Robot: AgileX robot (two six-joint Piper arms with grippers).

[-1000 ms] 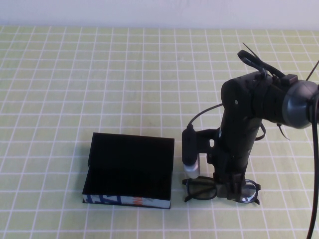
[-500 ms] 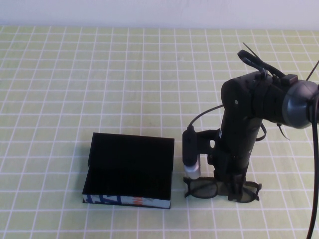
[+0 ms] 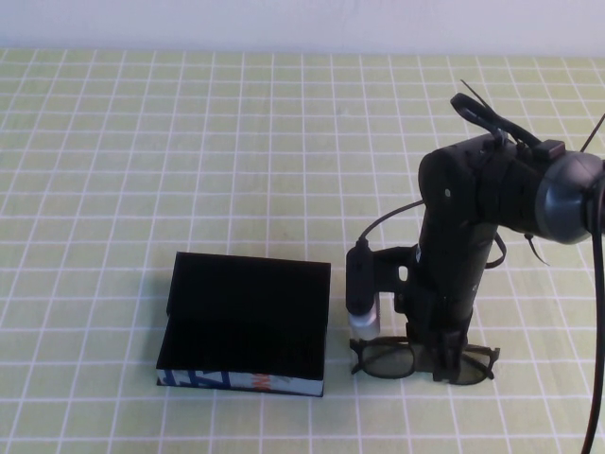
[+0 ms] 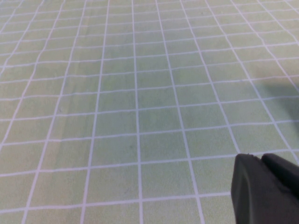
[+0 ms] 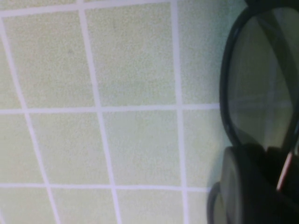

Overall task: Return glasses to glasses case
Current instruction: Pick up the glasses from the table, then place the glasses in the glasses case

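Note:
The black-rimmed glasses lie flat on the checked cloth, near the front edge and right of the glasses case. My right gripper points straight down and is shut on the bridge between the two lenses. In the right wrist view one lens and its rim show beside a dark finger. The case lies open, showing its black lining, with its blue-white patterned side facing the front. My left gripper is outside the high view and hangs shut and empty over bare cloth.
A green cloth with a white grid covers the table. The right arm's wrist camera and cable hang between the case and the gripper. The pale back wall runs along the far edge.
The glasses are now held in my right gripper, which has shifted slightly. The case has not moved.

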